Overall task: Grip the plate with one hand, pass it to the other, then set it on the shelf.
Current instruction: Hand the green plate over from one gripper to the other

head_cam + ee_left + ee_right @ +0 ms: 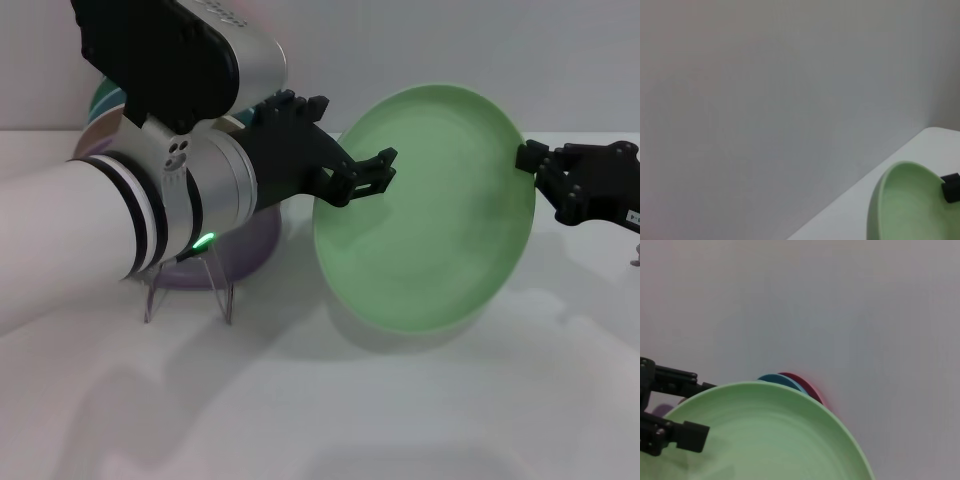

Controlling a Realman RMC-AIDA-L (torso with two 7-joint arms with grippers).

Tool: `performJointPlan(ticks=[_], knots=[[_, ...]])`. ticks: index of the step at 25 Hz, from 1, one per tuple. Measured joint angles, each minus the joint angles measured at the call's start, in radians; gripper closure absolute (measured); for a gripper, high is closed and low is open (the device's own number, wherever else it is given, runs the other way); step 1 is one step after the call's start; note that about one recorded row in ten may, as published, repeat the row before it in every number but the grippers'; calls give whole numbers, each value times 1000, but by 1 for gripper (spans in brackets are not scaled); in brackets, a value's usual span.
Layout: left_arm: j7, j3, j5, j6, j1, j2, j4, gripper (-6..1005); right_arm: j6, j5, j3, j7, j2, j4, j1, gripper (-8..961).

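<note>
The pale mint-green plate (425,220) hangs tilted on edge above the table, its face toward me. My right gripper (528,165), slim and black, is shut on its right rim. My left gripper (365,172), on the thick white arm with black bands and a green light, is at the plate's left rim. Its jaws are open and straddle the rim. In the right wrist view one of its fingers (687,435) lies in front of the plate (775,440) and the other behind it. The wire shelf (190,285) stands at the left under my left arm.
A lavender plate (255,245) leans on the wire stand. A darker green plate (103,97) stands behind my left arm. Blue and red plates (790,381) show behind the mint plate's rim in the right wrist view. A white wall closes the back of the table.
</note>
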Motion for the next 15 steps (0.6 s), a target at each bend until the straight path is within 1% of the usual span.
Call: performJointPlan(ticks=[4, 8, 14, 15], knots=[[12, 2, 2, 25, 15, 1, -3, 195, 9, 6, -1, 0, 0, -3, -2, 949], [62, 9, 0, 34, 33, 2, -19, 200, 18, 9, 0, 0, 0, -4, -6, 949], [104, 18, -1, 19, 28, 3, -24, 434, 38, 23, 3, 0, 1, -5, -14, 948], [111, 20, -2, 18, 28, 3, -25, 559, 41, 24, 4, 0, 1, -5, -14, 948]])
